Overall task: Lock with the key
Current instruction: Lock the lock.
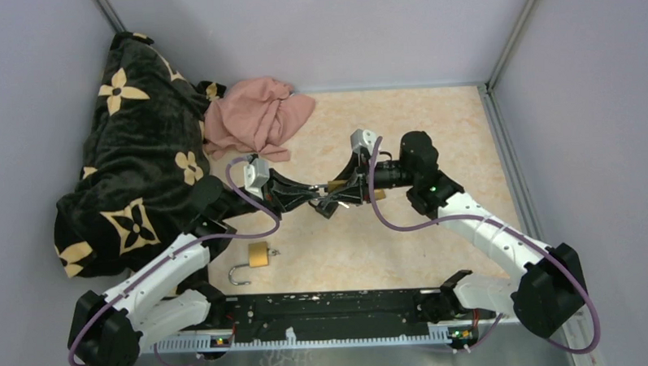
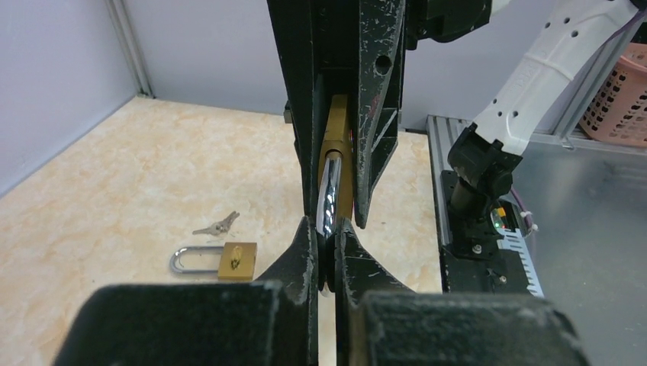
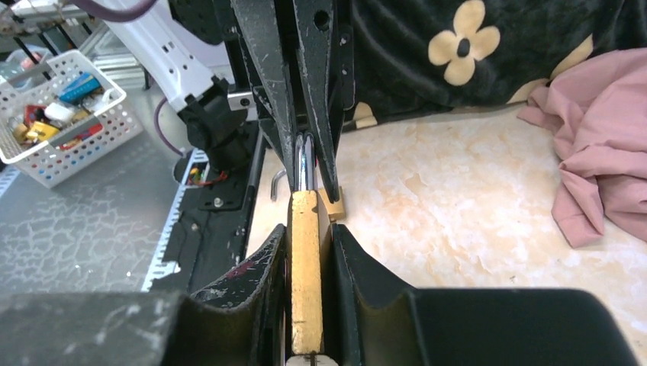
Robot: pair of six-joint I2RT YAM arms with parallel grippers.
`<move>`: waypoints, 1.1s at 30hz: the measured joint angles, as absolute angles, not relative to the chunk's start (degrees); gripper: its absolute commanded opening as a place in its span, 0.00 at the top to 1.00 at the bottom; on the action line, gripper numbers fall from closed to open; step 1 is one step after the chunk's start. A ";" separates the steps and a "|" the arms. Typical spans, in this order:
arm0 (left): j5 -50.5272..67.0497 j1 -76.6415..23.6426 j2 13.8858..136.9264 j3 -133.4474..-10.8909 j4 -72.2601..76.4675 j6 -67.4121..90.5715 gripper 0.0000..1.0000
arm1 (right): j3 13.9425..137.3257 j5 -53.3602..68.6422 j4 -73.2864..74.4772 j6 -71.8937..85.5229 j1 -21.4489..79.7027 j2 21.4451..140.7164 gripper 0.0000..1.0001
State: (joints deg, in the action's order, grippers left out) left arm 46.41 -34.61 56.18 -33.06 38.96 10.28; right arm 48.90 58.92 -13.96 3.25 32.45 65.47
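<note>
A brass padlock (image 1: 337, 188) hangs in the air between my two grippers over the middle of the table. My right gripper (image 3: 307, 232) is shut on its brass body (image 3: 305, 267). My left gripper (image 2: 328, 236) is shut on its silver shackle (image 2: 329, 194). The two grippers (image 1: 315, 201) (image 1: 355, 190) meet tip to tip. A second brass padlock (image 1: 258, 254) lies on the table nearer the front with its shackle swung open. It also shows in the right wrist view. A small bunch of keys (image 2: 217, 226) lies beside a third padlock, held by neither gripper.
A black floral blanket (image 1: 133, 157) is piled at the left, with a pink cloth (image 1: 253, 116) at the back. A black rail (image 1: 333, 309) runs along the near edge. A white basket (image 3: 53, 114) and a pink basket (image 2: 622, 84) stand off the table.
</note>
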 measured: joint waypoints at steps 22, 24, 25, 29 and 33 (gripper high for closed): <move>43.07 -29.36 52.73 -25.02 6.61 -14.68 1.00 | 33.67 53.80 -16.93 -1.54 32.25 74.50 0.14; 43.31 -28.97 52.18 -25.02 6.07 -15.25 1.00 | 32.21 52.18 -17.34 -3.75 33.28 74.46 0.18; 43.77 -28.58 51.86 -25.02 5.91 -15.33 1.00 | 31.40 51.48 -17.63 -5.04 34.24 74.48 0.23; 46.50 -27.66 50.72 -25.02 5.91 -15.16 1.00 | 28.88 50.83 -20.40 -8.03 36.69 75.05 0.37; 48.95 -27.53 50.15 -25.02 5.89 -14.85 1.00 | 28.91 50.46 -23.31 -8.54 36.69 77.25 0.36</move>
